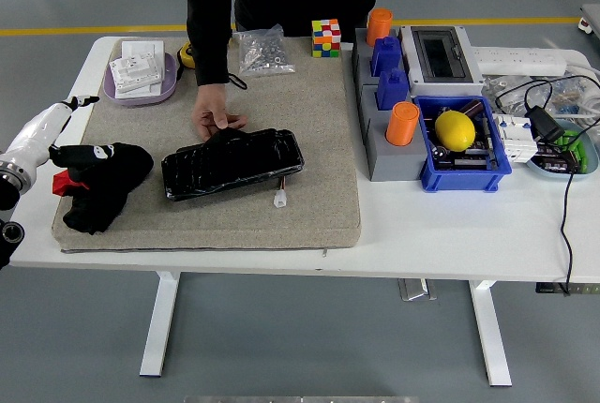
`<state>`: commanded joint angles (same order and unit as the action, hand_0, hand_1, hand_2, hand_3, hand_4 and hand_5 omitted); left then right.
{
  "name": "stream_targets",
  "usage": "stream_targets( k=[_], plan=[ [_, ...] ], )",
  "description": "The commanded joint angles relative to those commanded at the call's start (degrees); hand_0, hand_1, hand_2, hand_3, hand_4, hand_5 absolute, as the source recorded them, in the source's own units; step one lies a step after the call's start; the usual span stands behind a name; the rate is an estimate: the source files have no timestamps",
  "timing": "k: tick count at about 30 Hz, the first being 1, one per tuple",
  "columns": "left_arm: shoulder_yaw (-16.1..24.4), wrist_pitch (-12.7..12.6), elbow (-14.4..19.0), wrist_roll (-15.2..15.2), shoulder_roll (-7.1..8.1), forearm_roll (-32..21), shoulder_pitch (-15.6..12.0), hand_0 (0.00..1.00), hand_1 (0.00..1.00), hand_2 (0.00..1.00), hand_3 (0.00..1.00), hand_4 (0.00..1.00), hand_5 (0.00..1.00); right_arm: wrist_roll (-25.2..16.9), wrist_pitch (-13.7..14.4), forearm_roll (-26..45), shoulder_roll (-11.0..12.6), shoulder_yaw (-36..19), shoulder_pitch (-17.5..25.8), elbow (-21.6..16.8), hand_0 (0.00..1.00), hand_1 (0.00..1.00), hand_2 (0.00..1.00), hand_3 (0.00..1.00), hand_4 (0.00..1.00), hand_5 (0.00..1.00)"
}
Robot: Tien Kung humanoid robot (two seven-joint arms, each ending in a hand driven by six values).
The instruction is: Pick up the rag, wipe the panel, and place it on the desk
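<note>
The black rag [101,199] lies bunched at the left end of the grey mat [309,141]. My left hand [86,156] comes in from the left edge on a white forearm and hangs open just above the rag's upper left edge, holding nothing. The glossy black panel [232,162] lies flat in the middle of the mat, to the right of the rag. A person at the far side presses one hand [216,117] on the panel's back edge. My right arm is out of view.
A purple tray [167,84] with white boxes, a bag of screws [262,52] and a colour cube [325,37] stand at the back. Right of the mat are grey holders with blue and orange parts [389,94], a blue bin with a lemon [456,129], and cables [562,141].
</note>
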<state>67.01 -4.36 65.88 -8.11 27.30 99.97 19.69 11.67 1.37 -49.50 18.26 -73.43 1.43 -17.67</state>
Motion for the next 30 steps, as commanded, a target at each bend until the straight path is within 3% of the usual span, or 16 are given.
stream_targets(
  k=[13,30],
  plan=[
    [-2.5,-0.2,-2.5,0.1,-1.04,-0.1,0.1,0.857,0.971,0.965,0.907,0.879,0.365,0.1,0.1,-0.2,0.0,-0.2,0.1,0.0,0.693,0.45,0.639,0.616,0.998,0.701],
    [-6.0,-0.9,-7.0,0.2,-1.54,0.3,2.3,0.797,0.913,0.943,0.885,0.887,0.355,0.2,0.2,-1.3,-0.1,-1.9,0.1,0.0,0.693,0.45,0.639,0.616,0.998,0.7]
  ],
)
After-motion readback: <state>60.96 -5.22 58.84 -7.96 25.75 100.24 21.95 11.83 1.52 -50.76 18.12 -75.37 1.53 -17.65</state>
